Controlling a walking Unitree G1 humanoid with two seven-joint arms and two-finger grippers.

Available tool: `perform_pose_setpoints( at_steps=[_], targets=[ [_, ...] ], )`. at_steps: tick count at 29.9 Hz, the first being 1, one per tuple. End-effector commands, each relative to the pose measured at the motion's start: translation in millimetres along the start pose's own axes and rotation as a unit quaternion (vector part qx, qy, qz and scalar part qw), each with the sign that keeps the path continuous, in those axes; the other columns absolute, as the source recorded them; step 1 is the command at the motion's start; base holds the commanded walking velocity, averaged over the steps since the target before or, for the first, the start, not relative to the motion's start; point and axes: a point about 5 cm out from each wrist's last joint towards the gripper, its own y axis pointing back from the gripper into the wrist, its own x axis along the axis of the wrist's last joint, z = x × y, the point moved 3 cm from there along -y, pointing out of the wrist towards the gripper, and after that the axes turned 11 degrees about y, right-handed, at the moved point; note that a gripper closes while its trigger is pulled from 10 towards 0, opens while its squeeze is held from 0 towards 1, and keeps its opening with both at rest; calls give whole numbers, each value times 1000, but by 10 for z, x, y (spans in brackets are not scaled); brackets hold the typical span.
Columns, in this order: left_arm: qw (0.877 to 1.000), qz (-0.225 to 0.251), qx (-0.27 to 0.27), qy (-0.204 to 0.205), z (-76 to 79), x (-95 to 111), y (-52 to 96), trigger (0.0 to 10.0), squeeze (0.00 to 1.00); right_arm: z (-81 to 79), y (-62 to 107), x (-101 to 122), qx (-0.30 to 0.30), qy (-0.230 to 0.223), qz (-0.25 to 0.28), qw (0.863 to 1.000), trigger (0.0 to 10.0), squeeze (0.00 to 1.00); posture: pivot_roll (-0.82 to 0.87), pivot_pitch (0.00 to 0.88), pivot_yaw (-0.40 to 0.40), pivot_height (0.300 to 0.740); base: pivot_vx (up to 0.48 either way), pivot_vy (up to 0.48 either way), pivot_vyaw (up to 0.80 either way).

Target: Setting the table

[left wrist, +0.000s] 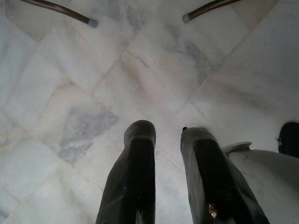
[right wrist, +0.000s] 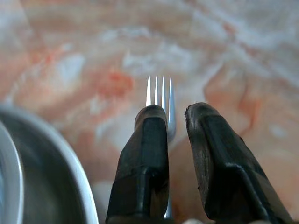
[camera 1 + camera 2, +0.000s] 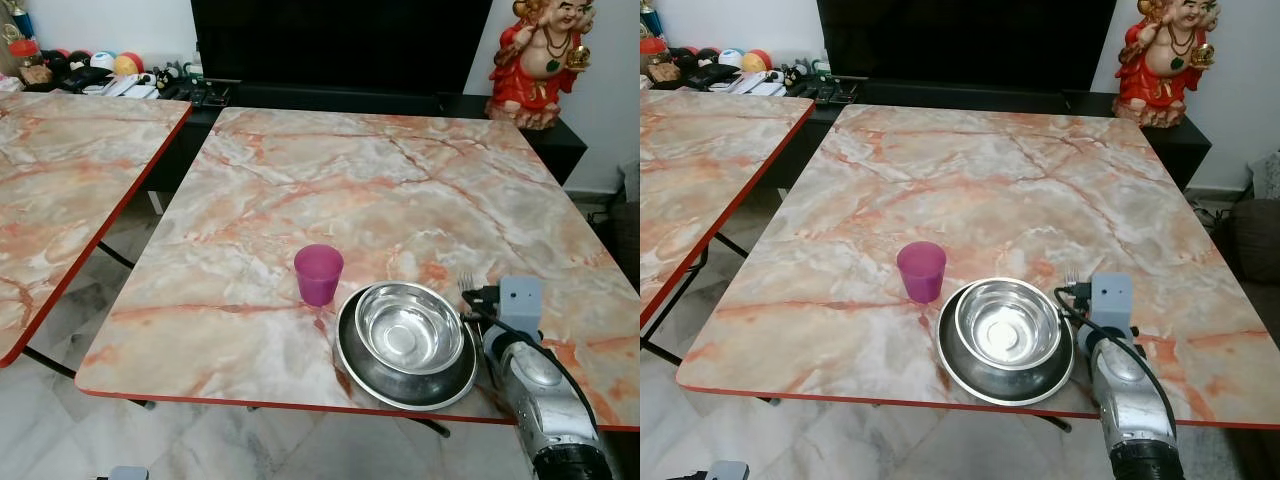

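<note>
On the marble table stands a purple cup. Just right of it a steel bowl rests inside a wider steel plate near the front edge. A fork lies on the table right of the plate, its tines pointing away from me. My right gripper hovers low over the fork, with a gap between its fingers. The fork's neck lies under one of those fingers. My left gripper hangs idle over the floor, open and holding nothing.
A second marble table stands to the left across a narrow gap. A black TV and a low cabinet with clutter line the back wall. A red figurine sits at the back right. The floor is pale tile.
</note>
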Motion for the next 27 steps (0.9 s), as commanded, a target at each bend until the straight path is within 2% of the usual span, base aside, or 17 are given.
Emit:
perform_pose_setpoints(
  at_steps=[1,6,12,19,27],
  targets=[
    [1000,-9,6,-5,-49,-40,17,10000,0,69,-12,196,-14,-8,39,999,10000,0,42,99,4,740,0,0,0],
    [1000,-8,7,-5,-41,-36,15,10000,0,90,-4,361,-18,-10,72,997,10000,0,35,95,-1,740,0,0,0],
    [1000,-7,4,-4,-11,-45,11,10000,0,186,43,599,-43,-19,128,991,10000,0,31,83,-11,740,0,0,0],
    [1000,-1,5,3,10,-37,6,10000,0,201,87,678,-44,-24,153,987,10000,0,32,69,-21,740,0,0,0],
    [1000,-2,6,4,16,-46,7,10000,0,171,128,649,-43,-27,156,986,10000,0,33,57,-24,740,0,0,0]
  ],
)
